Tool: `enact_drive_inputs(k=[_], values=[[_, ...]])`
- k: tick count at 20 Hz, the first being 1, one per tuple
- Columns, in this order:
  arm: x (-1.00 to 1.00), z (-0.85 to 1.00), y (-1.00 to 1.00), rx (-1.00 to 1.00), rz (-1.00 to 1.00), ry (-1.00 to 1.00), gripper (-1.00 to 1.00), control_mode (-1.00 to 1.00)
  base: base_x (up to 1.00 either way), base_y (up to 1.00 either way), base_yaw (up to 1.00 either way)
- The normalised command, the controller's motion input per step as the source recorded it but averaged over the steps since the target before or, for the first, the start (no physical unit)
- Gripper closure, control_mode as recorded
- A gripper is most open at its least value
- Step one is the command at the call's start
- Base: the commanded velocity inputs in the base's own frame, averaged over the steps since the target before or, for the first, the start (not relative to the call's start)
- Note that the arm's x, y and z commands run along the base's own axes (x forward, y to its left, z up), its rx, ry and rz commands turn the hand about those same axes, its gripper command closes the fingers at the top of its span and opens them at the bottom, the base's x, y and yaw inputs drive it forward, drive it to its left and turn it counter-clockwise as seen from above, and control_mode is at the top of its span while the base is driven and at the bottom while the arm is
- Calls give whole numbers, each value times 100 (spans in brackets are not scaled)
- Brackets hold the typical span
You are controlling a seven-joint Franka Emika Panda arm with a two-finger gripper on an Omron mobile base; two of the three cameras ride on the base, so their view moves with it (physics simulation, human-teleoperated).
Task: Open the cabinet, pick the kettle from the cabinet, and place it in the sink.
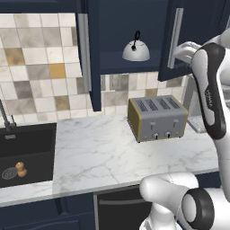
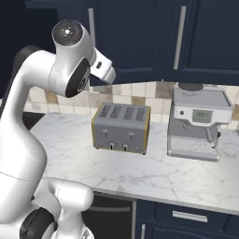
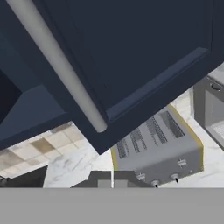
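Kitchen: cabinet (image 1: pixel 130 31) open, kettle (image 1: pixel 136 50) inside, no legible writing.

The open cabinet (image 1: pixel 130 27) runs off the top edge, and the claw is in front of its right door (image 1: pixel 173 40)

base views flank toaster (image 1: pixel 157 117), hand view in front of cabinet (image 3: pixel 131 52) door
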Motion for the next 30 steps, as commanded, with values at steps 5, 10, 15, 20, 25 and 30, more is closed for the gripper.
enact_drive_inputs(k=[5, 10, 15, 20, 25, 30], values=[[-32, -6, 24, 3, 0, 13, 100, -100, 0, 0, 0], [-17, -12, 46, 4, 0, 16, -100, -100, 0, 0, 0], [-7, -7, 44, 7, 1, 16, -100, -100, 0, 0, 0], [8, -3, 34, 16, 2, 12, -100, -100, 0, 0, 0], [27, 0, 22, 19, 0, 1, -100, -100, 0, 0, 0], [38, 0, 27, 11, -4, 0, -100, -100, 0, 0, 0]])
